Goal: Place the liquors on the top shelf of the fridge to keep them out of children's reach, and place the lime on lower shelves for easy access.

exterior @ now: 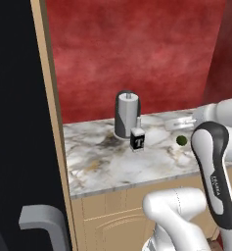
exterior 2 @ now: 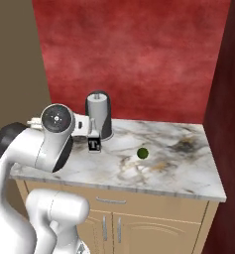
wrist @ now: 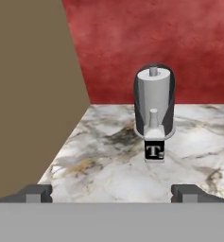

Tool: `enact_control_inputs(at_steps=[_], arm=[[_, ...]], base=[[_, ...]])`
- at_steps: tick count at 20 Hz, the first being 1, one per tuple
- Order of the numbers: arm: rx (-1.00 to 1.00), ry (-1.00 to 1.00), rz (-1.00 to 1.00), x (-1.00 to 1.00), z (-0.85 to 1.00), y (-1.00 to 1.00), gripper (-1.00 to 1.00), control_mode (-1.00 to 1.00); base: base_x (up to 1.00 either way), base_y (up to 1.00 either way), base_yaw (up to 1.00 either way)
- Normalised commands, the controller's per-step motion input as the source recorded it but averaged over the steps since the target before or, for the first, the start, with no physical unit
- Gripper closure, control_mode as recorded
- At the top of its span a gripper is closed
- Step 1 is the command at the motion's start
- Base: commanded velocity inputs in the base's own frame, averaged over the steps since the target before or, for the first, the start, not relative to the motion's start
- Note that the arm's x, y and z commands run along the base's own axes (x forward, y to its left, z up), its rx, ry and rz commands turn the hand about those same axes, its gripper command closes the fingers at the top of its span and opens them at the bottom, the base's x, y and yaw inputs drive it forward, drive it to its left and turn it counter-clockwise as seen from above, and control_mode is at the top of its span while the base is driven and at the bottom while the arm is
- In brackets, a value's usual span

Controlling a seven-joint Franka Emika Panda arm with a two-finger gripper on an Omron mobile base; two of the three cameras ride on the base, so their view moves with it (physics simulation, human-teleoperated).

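Note:
A clear square liquor bottle with a black "T" label stands upright on the marble counter, just in front of a grey paper-towel roll. My gripper is open wide and empty. It hovers high over the counter, short of the bottle, which lies ahead and slightly to the right. The same bottle shows from both base views. The lime, a small dark green ball, rests on the counter to the bottle's right. The fridge is the dark mass at left, and its shelves are out of view.
A tan cabinet panel stands between fridge and counter, close to the gripper's left. The fridge's grey bar handle sits low at left. A red wall backs the counter. My own arm crosses the counter's left end.

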Motion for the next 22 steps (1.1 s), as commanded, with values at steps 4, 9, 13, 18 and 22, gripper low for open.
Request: enact_control_inputs(at_steps=[4,9,13,18,22], arm=[[-0.02,-0.06,0.07,0.36,-0.35,0.0,-1.0,-1.0],[-0.02,-0.04,0.07,0.39,-0.37,0.0,-1.0,-1.0],[0.0,-0.06,0.06,0.33,-0.31,-0.01,-1.0,-1.0],[0.0,-0.09,0.06,0.27,-0.23,-0.08,-1.0,-1.0],[0.0,-0.06,0.07,0.28,-0.26,-0.12,-1.0,-1.0]], base=[[0.0,0.0,0.0],[0.0,0.0,0.0],[0.0,0.0,0.0],[0.0,0.0,0.0],[0.0,0.0,0.0]])
